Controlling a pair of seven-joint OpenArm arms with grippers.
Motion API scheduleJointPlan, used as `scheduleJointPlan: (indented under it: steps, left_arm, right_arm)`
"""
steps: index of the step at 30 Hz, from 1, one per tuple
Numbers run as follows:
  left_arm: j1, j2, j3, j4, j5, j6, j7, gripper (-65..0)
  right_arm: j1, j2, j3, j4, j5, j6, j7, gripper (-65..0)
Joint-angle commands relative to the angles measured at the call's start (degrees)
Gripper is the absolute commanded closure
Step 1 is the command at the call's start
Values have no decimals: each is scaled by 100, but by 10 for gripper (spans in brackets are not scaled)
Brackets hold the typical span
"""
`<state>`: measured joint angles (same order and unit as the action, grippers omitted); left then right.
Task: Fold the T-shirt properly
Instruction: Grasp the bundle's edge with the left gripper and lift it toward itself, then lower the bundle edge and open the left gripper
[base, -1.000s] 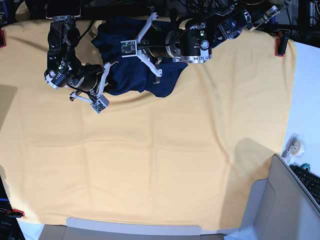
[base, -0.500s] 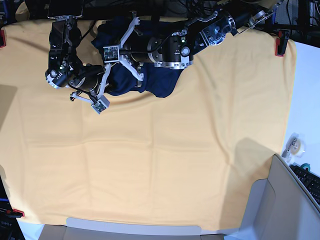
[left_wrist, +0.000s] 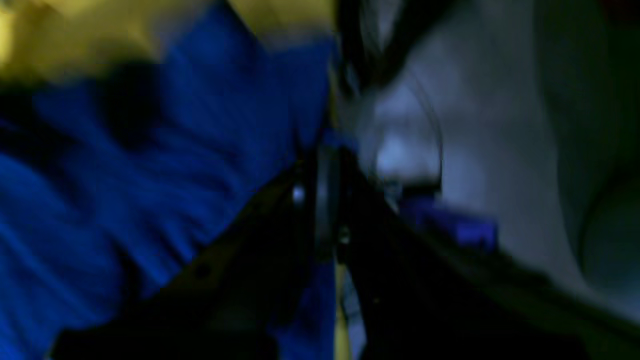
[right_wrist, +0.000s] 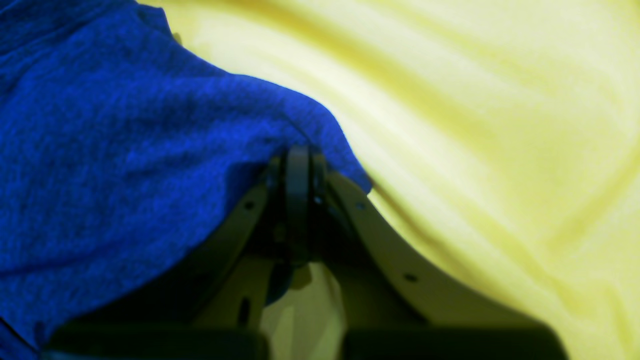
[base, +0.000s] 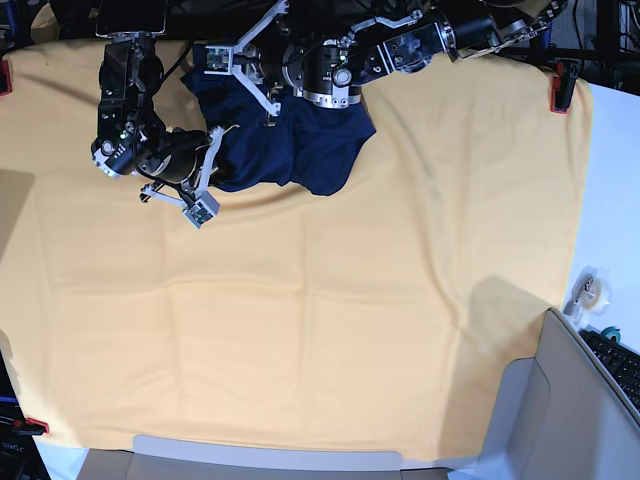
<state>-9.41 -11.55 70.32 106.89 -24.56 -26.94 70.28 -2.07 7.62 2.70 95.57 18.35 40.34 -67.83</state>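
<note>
Right wrist view: right gripper (right_wrist: 298, 165) is shut and empty above the T-shirt (right_wrist: 115, 145), left gripper (left_wrist: 327, 195) is shut and empty too, moving above the fabric.

left wrist view blurred, T-shirt (base: 300, 145) partly hidden

Work surface: a table covered by a yellow-orange cloth (base: 300, 330), which fills most of the base view and shows faint fold creases and soft shadows. Red clamps (base: 558, 93) hold the cloth at its edges. Right of the cloth lies a bare white surface (base: 610, 200), carrying a small roll of tape (base: 588, 292). Below that, a black keyboard (base: 618, 365) sits beside a grey panel (base: 560, 400). Lighting is even, from overhead.
</note>
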Motion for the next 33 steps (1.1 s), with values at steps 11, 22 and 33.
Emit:
scheduleJointPlan:
  steps: [11, 22, 33]
  left_arm:
    - [-92, 122, -364, 1280, -72, 8, 264, -1]
    - [-92, -1065, -1367, 1201, 95, 26, -773, 0]
    - [778, -1434, -1314, 1043, 1317, 8, -887, 0]
  right_arm:
    - [-44, 16, -28, -84, -354, -34, -386, 0]
    - [-62, -1, -28, -84, -354, -34, -377, 0]
    - [-44, -10, -28, -76, -354, -34, -377, 0]
